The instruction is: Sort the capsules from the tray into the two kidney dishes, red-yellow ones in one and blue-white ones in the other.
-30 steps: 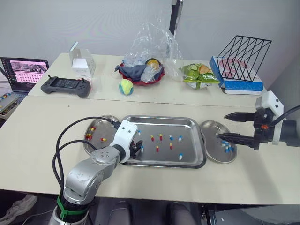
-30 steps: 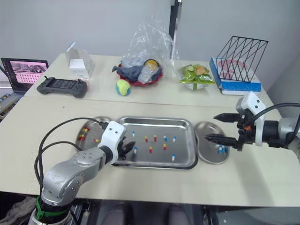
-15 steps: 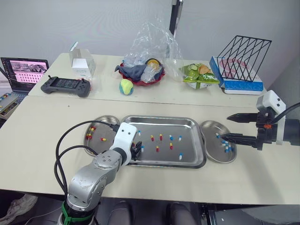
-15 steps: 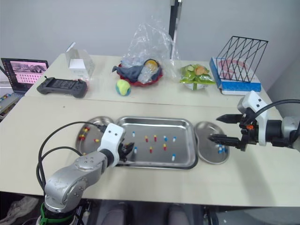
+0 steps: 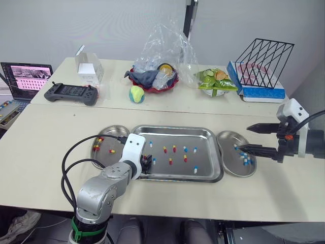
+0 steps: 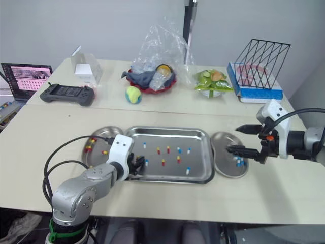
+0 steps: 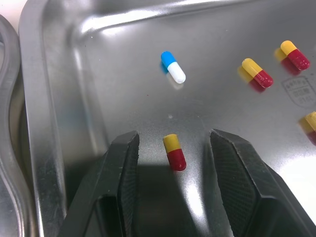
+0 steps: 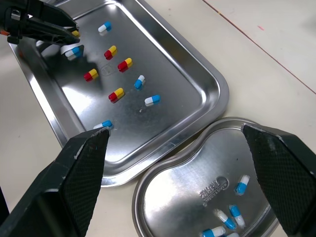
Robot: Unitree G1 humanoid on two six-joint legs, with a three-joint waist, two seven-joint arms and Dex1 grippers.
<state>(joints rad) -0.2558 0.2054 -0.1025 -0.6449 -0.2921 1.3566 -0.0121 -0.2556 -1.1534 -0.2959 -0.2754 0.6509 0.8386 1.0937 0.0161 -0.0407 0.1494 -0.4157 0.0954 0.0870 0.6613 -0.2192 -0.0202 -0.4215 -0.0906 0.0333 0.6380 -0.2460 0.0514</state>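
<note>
The red-yellow capsule lies on the tray floor between my left pincer's fingers, touching neither. I judge it light, hard-shelled and slick on steel, apt to roll; grip across its middle, gently. The pincer is part open and empty, tips low at the floor; my right pincer hangs wide open over the dish.

Laptop cut off at edge, one capsule half cropped

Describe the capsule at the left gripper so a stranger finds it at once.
Start at the steel tray, at the end nearest the left gripper. A red-yellow capsule lies flat between its open jaws; the blue-white capsule just beyond lies outside them.
</note>
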